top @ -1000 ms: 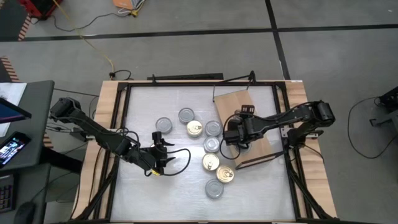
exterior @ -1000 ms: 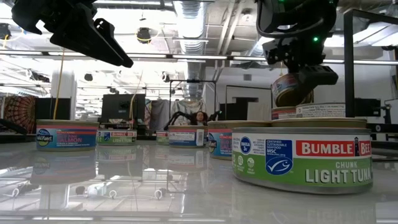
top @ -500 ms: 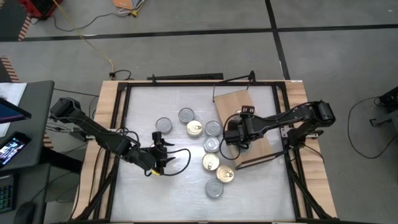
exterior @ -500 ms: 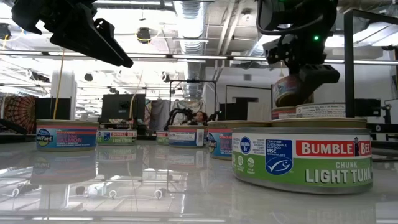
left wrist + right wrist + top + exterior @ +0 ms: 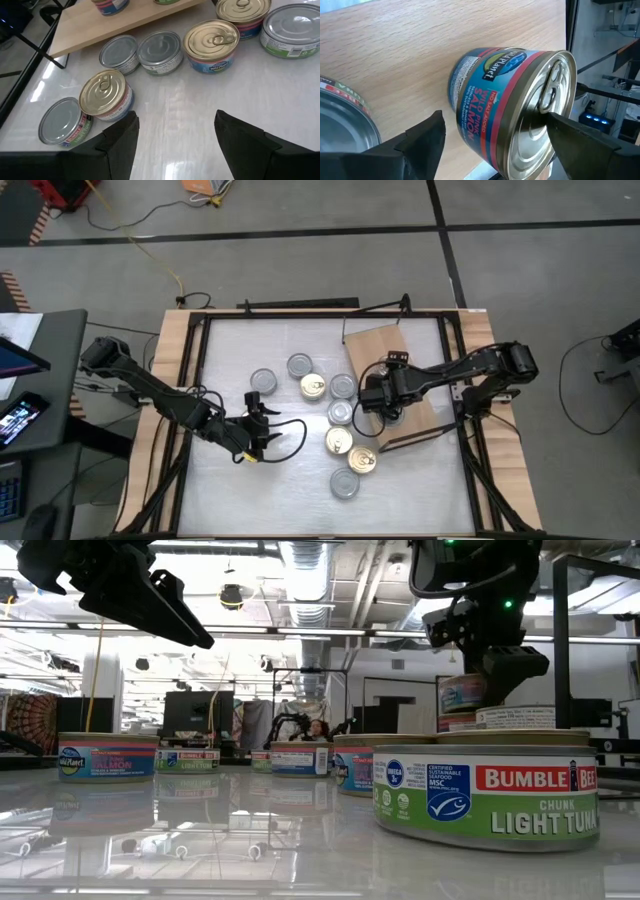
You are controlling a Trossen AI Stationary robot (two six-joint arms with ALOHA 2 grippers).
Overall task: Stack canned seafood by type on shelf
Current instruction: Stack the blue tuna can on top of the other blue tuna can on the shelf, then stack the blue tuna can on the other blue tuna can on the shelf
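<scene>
Straddling a salmon tin on the shelf, right hand spread wide; left hand spread, empty, over the counter.

matt wooden shelf, shiny metal tins

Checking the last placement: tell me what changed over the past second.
The right pincer opened, letting go of the salmon tin; tilted before, it now stands upright on the shelf. The left pincer stayed open above the table, and the loose tins did not move.
</scene>
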